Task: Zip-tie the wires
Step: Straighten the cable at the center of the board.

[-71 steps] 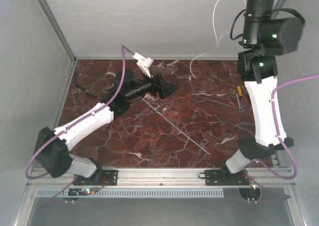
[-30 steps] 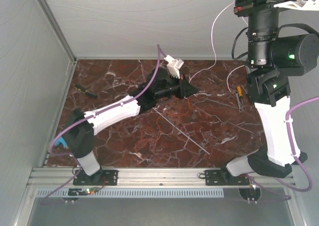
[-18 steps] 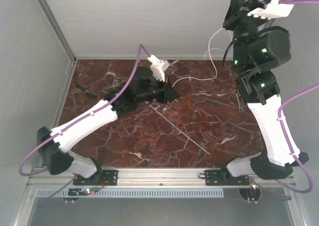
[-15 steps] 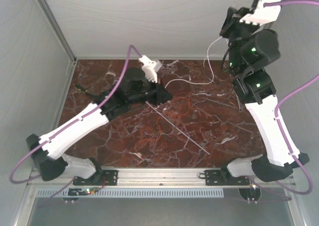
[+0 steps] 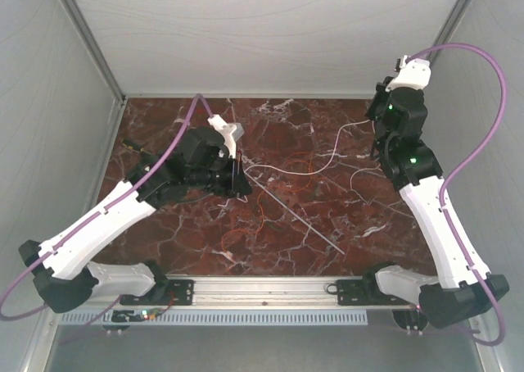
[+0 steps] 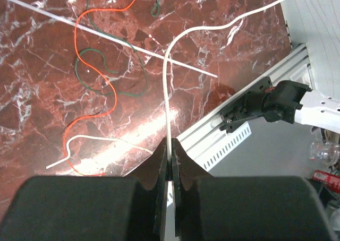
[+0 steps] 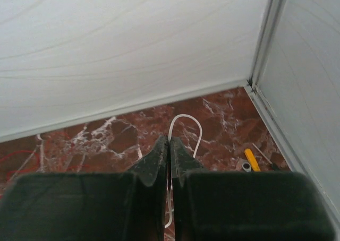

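A white wire (image 5: 315,169) runs well above the red marble table between my two grippers. My left gripper (image 5: 243,178) is shut on one end; the left wrist view shows the white wire (image 6: 166,87) leaving the closed jaws of the left gripper (image 6: 170,152). My right gripper (image 5: 375,126) is shut on the other end, where the white wire (image 7: 187,120) loops out past the right gripper (image 7: 169,144). The zip tie (image 5: 299,218) lies straight and diagonal on the table, the same zip tie (image 6: 122,43) crossing under the wire. Orange wires (image 5: 260,216) curl loosely beside it, seen as an orange wire (image 6: 90,74) below my left hand.
A dark green wire (image 6: 135,79) lies among the orange loops, and the white wire's short free end hangs from the left gripper. A small screwdriver (image 5: 135,147) lies at the table's left edge. A yellow-handled tool (image 7: 252,160) sits near the back right corner. The metal rail (image 5: 262,290) bounds the near edge.
The right arm came down from high above the table but is still well above it. The left gripper drew back leftward and nearer. The white wire went from hanging to stretched between both grippers.
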### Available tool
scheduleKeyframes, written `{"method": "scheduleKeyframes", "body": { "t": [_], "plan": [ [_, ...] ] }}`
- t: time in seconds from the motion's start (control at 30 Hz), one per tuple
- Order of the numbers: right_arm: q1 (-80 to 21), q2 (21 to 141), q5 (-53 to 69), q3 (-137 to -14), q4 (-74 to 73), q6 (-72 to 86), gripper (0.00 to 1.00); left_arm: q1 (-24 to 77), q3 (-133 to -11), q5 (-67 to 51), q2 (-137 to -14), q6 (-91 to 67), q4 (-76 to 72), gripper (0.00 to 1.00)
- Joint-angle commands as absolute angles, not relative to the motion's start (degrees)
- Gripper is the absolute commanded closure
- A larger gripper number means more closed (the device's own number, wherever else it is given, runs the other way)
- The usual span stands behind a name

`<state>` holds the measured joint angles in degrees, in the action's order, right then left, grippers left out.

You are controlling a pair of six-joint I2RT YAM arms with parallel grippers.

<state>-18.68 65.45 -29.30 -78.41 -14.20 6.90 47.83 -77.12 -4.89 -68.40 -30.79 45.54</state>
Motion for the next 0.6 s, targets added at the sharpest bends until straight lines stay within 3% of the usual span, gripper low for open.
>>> {"method": "scheduleKeyframes", "body": {
  "t": [0.0,0.43,0.57],
  "plan": [
    [-13.14,66.05,-23.08,-75.81,-14.1,11.18,1.0,47.96,-80.01,-8.84,-70.15,-33.72,47.4,1.0],
    [-8.71,77.87,-23.77,-72.2,-5.24,3.5,1.0,48.51,-92.78,-13.57,-84.93,-34.28,50.3,1.0],
    [-9.12,84.24,-18.21,-73.21,-5.03,4.53,1.0,48.49,-94.69,-11.72,-85.91,-34.71,55.03,1.0]
  ]
}}
